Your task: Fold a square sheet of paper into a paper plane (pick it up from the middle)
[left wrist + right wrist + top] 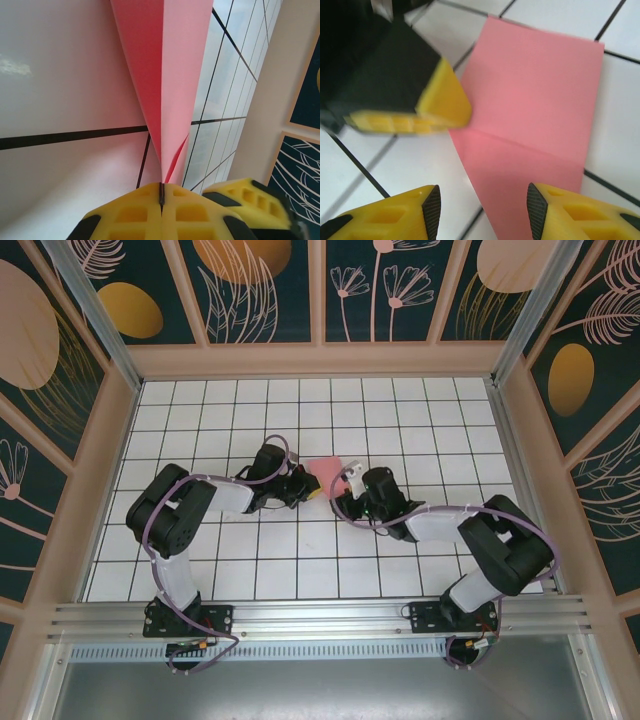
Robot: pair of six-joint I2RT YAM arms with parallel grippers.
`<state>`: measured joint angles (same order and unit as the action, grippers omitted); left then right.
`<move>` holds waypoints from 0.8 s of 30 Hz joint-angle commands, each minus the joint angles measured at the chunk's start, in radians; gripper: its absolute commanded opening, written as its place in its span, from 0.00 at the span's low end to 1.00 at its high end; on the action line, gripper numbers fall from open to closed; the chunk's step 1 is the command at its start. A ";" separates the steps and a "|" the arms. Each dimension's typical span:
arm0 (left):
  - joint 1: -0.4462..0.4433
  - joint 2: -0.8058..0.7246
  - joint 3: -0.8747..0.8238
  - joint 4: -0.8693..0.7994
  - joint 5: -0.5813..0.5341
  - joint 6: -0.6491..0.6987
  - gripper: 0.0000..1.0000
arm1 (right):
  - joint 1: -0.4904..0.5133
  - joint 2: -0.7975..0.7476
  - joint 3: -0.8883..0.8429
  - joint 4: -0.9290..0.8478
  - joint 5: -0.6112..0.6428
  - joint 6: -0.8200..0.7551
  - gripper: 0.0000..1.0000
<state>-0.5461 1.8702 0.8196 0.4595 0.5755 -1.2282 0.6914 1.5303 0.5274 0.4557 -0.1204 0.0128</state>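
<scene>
One thin pink paper sheet (535,95), smooth, straight crease

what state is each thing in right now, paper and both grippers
salmon-pink sheet of thin paper: folded along a crease, one edge pinched, not yet a plane
left gripper: shut on the paper's folded edge
right gripper: open above the paper, holding nothing
</scene>
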 commanded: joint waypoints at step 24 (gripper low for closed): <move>-0.005 -0.045 0.042 -0.061 -0.006 -0.020 0.00 | 0.092 0.226 -0.002 0.407 0.218 -0.396 0.40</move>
<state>-0.5461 1.8614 0.8421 0.4191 0.5751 -1.2400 0.7788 1.7279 0.5003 0.7856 0.0719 -0.3500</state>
